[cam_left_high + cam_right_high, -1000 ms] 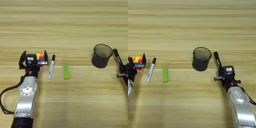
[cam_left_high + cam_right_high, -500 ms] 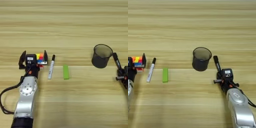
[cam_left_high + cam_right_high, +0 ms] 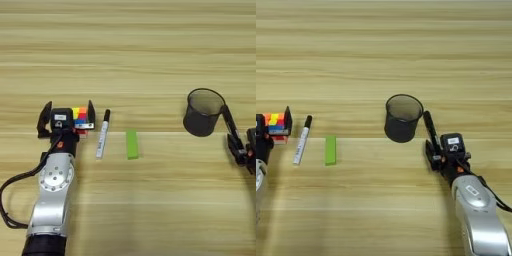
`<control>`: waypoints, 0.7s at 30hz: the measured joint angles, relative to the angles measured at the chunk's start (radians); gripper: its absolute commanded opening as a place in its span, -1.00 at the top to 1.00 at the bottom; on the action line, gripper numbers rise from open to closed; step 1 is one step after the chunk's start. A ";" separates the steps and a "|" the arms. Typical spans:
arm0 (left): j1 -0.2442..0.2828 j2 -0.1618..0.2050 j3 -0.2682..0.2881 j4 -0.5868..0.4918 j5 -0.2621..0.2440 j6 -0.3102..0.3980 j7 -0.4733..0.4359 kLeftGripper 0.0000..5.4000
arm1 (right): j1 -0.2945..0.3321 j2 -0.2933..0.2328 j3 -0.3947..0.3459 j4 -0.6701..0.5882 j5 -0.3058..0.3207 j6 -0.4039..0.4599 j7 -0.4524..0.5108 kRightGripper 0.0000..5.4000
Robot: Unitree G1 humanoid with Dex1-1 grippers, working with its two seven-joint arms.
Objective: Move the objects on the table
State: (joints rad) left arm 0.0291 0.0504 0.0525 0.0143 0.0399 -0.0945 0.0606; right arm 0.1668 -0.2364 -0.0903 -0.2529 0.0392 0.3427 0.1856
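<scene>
On the light-wood bench [image 3: 150,50] we see the left claw [image 3: 66,116] unmoved, spread wide around the small multicoloured puzzle cube [image 3: 80,116]; white black-capped marker [image 3: 102,139] and flat green bar [image 3: 132,144] unchanged; the right claw [image 3: 437,150], opening at the black pen [image 3: 430,129], has stayed beside the black mesh cup [image 3: 402,118].

Right gripper [image 3: 432,150] with black pen [image 3: 429,126] now opening.
</scene>
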 measured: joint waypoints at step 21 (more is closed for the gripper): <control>-0.005 0.000 0.000 0.014 0.000 0.000 0.001 -1.00 | 0.022 -0.002 0.091 -0.067 0.004 -0.048 0.090 -0.99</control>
State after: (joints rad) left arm 0.0239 0.0502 0.0522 0.0286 0.0400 -0.0947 0.0619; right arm 0.1886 -0.2384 0.0003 -0.3198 0.0435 0.2943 0.2755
